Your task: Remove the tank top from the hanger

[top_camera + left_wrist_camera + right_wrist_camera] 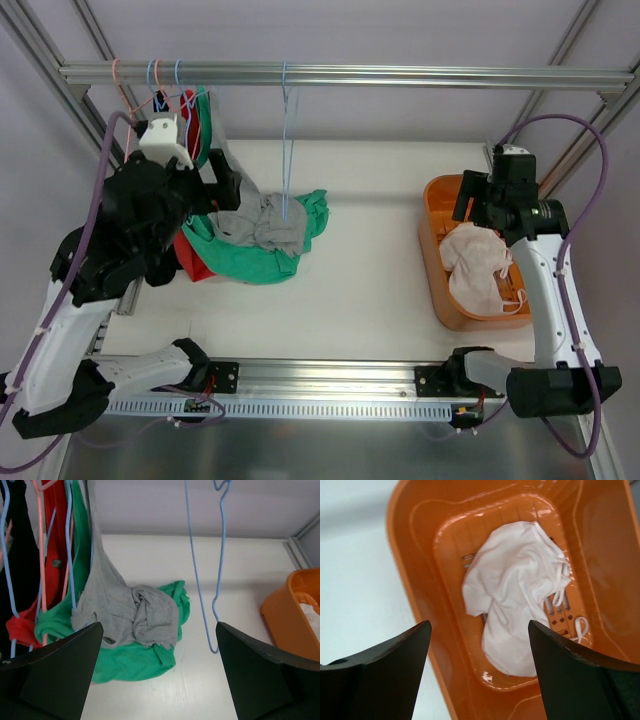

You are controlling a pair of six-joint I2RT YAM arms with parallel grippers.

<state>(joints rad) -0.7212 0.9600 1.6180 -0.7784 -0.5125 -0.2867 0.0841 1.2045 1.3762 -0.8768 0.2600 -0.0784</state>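
We saw the left gripper [159, 625] with its fingers spread wide and holding nothing. A grey garment hung [107, 605] at far left. Its upper part ran up among the hangers [41, 555], beside a red garment [56, 530]. Its lower part lay bunched on a green garment [135, 662] on the table [370, 250], prob. because the cloth reaches lower than the rail [340, 75] allows. An empty blue hanger [286, 150] hung at the middle. The right gripper [479, 625], also wide apart w/ nothing in it, hovered above the orange basket [417, 580] at right, where the white tank top lay, already off its hanger.
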